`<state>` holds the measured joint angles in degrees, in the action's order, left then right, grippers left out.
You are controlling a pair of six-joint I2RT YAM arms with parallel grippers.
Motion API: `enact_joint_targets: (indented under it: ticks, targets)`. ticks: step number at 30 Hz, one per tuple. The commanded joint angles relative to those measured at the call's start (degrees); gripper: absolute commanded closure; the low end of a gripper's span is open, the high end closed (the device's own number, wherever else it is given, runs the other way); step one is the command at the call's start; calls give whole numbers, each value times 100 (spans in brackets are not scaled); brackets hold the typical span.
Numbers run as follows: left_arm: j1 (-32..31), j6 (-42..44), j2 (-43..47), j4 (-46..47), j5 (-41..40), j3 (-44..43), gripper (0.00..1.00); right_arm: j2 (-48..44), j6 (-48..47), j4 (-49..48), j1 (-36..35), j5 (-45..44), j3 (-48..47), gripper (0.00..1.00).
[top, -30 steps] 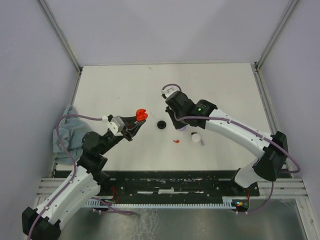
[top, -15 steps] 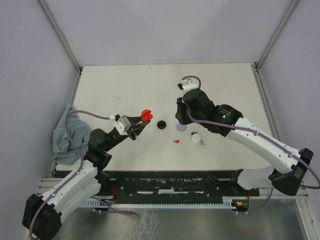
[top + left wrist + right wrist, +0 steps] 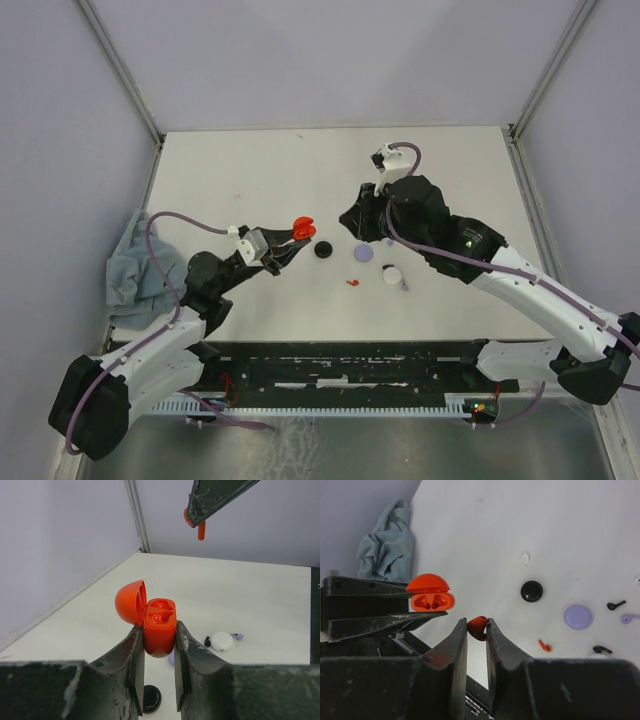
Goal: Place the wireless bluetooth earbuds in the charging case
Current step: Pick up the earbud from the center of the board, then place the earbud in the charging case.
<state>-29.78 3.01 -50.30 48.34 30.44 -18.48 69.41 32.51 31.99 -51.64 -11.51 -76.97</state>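
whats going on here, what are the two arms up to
Two robot arms are loading earbuds into a case. The left gripper clamps a red plastic charging case upright, its lid flipped open and its sockets apparently empty. The right gripper pinches a red stemmed earbud in the air, apart from the case and not yet in it. A second red earbud lies on the white table near a black round case, a lavender round case and a white round case.

White tabletop, pale lilac walls, even light
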Motion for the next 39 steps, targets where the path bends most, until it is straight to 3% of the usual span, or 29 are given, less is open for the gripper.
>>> enact_joint_targets:
  ticks: [1,18,39]
  targets:
    - [-77,-181,-243,905,197,-269,97,-222,289,-944,7,447,90,85]
    - [-332,-397,-628,1638,-36,-424,97,-86,969,-2672,-46,1099,723,85]
    - [-349,-855,-696,2143,-427,-338,97,37,1044,-2740,-133,960,861,85]
